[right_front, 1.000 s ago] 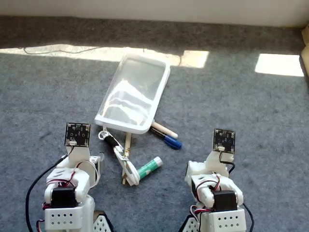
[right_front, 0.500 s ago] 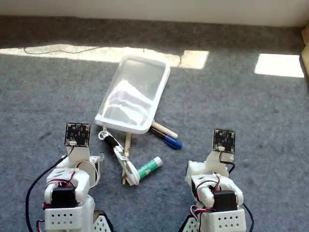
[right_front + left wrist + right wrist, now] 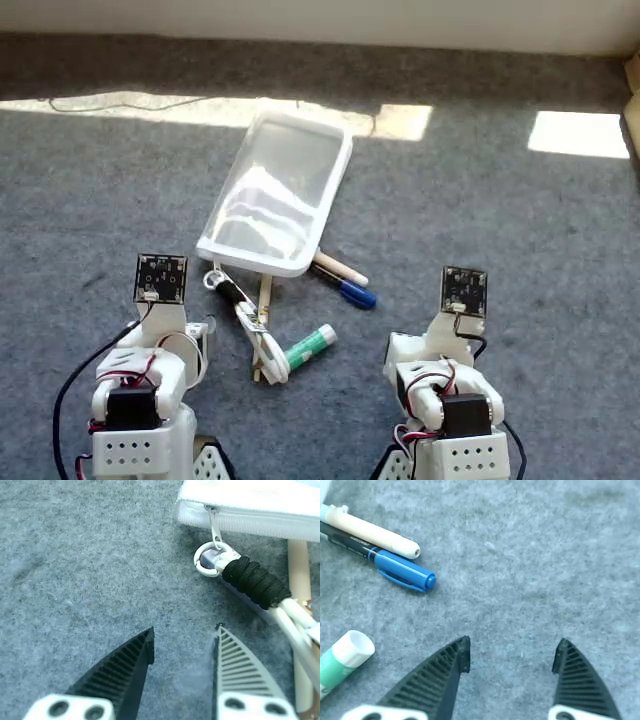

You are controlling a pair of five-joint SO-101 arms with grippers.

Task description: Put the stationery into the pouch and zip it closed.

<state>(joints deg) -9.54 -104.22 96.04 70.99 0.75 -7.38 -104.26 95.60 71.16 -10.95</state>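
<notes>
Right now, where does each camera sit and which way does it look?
High view: fixed above the table, looking down on the pouch; the left arm and right arm show.
Left wrist view: on the left arm, looking down past its open left tool at the zip pull.
Right wrist view: on the right arm, looking down past its open right tool at the blue pen.
Shared: high and right wrist views both show that pen.

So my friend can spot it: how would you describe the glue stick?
Find the large white see-through pouch on the grey carpet. Near its zipper end lies the glue stick: a stubby green tube with a white cap, unlike the thin blue-capped pen and cream marker beside it.
</notes>
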